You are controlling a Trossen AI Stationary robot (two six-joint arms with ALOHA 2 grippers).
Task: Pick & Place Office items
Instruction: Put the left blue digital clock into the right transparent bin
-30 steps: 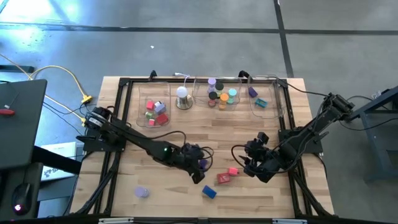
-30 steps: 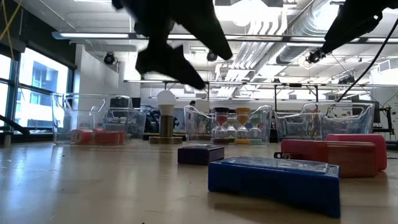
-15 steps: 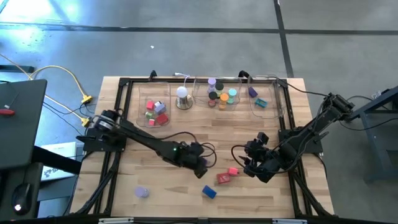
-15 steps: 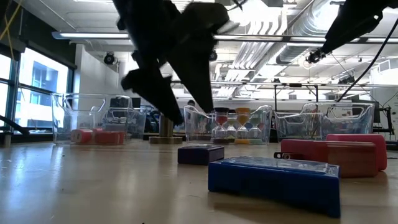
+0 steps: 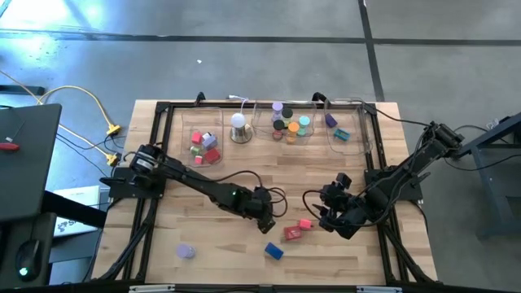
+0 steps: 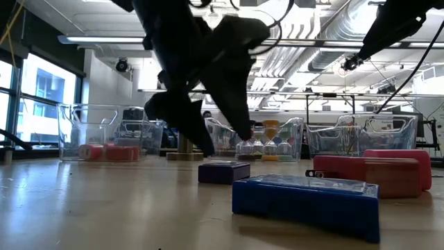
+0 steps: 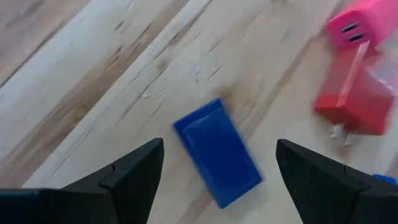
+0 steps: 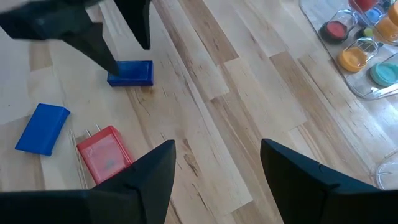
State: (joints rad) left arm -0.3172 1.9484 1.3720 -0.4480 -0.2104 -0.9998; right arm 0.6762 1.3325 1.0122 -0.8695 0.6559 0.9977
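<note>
Lab (exposed ceiling ducts [image 6: 326, 28])

Dark jointed arms, black cables, wedge-shaped black fingers [image 7: 130, 177].

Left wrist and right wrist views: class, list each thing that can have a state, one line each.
Left claw: open, over the small block.
Small block: lying flat, ungripped.
Right claw: open, empty.
Red block: lying flat, loose.
Blue block: lying flat, loose.
Tray: holds hourglasses.
</note>
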